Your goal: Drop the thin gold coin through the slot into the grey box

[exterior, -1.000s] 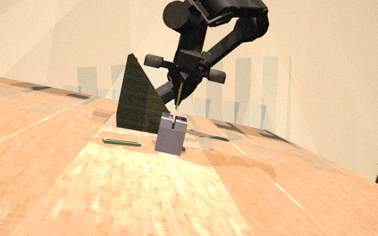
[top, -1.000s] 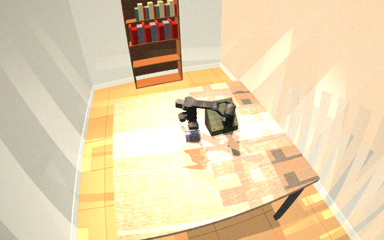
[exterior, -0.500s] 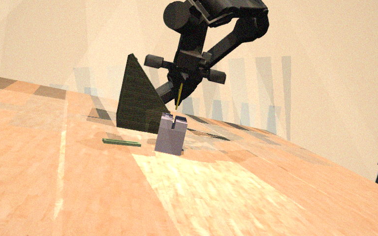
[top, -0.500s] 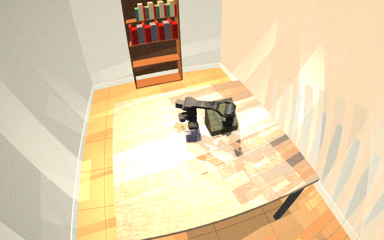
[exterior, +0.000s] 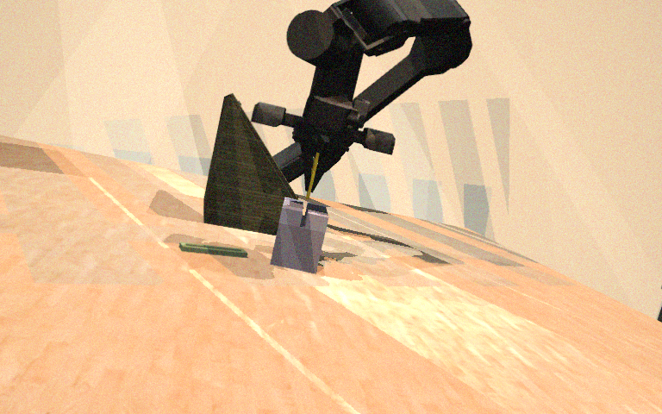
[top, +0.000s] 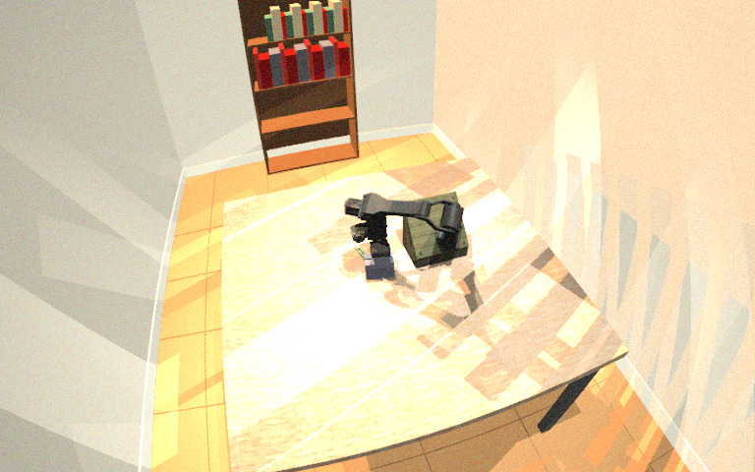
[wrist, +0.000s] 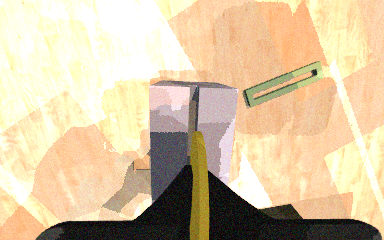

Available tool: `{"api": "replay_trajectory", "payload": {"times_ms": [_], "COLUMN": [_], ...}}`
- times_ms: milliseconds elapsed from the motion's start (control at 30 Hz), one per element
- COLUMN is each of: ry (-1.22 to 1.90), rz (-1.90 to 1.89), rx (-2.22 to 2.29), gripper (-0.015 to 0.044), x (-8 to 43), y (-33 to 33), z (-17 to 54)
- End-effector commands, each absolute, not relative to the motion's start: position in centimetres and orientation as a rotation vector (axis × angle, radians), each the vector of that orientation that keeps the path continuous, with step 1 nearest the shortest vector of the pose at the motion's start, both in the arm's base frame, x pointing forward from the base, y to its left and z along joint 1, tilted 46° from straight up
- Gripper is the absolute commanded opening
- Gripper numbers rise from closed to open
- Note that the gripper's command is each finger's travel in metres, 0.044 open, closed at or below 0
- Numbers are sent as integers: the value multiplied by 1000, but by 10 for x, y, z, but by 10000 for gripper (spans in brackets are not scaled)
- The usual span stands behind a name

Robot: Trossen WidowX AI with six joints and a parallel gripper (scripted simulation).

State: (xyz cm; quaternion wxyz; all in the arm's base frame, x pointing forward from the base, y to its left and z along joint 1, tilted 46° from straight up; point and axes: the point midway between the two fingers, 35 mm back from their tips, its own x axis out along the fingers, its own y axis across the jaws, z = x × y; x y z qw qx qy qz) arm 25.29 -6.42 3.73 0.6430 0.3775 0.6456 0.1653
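My gripper [exterior: 313, 183] [wrist: 193, 171] is shut on the gold coin [exterior: 312, 174] [wrist: 199, 200] and holds it on edge just above the box. The grey box [top: 379, 268] [exterior: 298, 246] [wrist: 218, 107] stands closed under the fingers. In the wrist view the coin is roughly in line with the lid's slot [wrist: 193, 107], its front end slightly right of the slot's line. In the exterior view the coin's lower edge is at about lid height; whether it touches the lid I cannot tell. The green holder [top: 360, 252] [exterior: 214, 250] [wrist: 282, 84] lies empty beside the box.
A dark wooden block [top: 435, 255] [exterior: 242, 179] bearing the arm's base stands behind the box. The arm reaches over from it. The table [top: 288, 350] [exterior: 119, 333] carries strong light patches and shadows. A bookcase [top: 309, 119] stands beyond the table.
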Motion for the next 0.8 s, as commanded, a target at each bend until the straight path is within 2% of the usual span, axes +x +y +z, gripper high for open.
{"api": "replay_trajectory", "payload": {"times_ms": [0,433,633,767], "ry": [1469,1470,1470,1470], "rz": [376,375,376,376], "rx": [865,866,859,859], "gripper": [0,0,157,161], "x": [253,254,254,254], "y": [-62,-57,-59,-59], "z": [36,31,32,32]}}
